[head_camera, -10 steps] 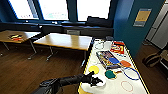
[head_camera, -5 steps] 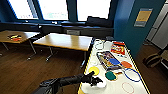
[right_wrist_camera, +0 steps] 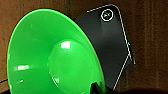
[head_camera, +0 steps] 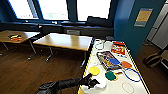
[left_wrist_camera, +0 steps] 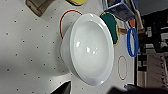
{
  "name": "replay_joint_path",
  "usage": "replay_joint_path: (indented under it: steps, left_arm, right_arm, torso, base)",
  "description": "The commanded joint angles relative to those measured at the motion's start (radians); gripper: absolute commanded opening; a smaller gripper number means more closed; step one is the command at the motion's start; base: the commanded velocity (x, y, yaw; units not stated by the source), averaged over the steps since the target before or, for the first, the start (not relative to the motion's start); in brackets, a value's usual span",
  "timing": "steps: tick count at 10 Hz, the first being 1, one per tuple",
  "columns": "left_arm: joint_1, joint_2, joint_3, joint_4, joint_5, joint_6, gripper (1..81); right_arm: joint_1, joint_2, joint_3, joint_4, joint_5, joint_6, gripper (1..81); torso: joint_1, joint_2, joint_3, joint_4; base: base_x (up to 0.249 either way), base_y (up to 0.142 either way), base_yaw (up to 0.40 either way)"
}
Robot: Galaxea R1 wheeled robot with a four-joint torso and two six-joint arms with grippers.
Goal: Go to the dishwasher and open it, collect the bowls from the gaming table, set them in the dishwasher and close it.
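Nearest in the head view: left gripper reaching in over the near end of the gaming table, at a white bowl beside the yellow front edge; finger spread impossible to judge there. Closer look from the left wrist view: same white bowl resting upright on the speckled white top, a red ring partly under its rim, a dark fingertip just beside the bowl but clear of it; whether the pincer is wide or narrow, cannot tell. From the right wrist view: large bright green bowl tilted against the camera over a wooden floor, with a dark robot plate behind; held or not, cannot tell. Back in the head view, just past the white bowl: yellow disc and green paddle, side by side, apart. To the right: thin blue ring, and nearer, a thin red ring. Further along the table: orange disc, a blue disc on a colourful box, then a red packet. Beyond, left: wood-topped tables before bright windows.
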Motion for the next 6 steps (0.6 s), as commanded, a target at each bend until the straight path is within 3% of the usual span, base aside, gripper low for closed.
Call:
replay_joint_path:
  steps: [1, 6]
  left_arm:
    - [-0.145, 0.011, 0.013, -0.006, 0.003, -0.001, 81.1]
    - [-0.113, 0.011, -0.007, 0.008, 0.002, -0.001, 81.1]
  right_arm:
    - [0.042, -0.02, 0.008, -0.004, -0.084, -0.002, 1.0]
    - [0.041, -0.01, -0.011, -0.004, -0.084, -0.002, 1.0]
  torso:
    - [0.0, 0.0, 0.0, 0.0]
    - [0.0, 0.0, 0.0, 0.0]
  base:
    - [0.0, 0.0, 0.0]
    - [0.0, 0.0, 0.0]
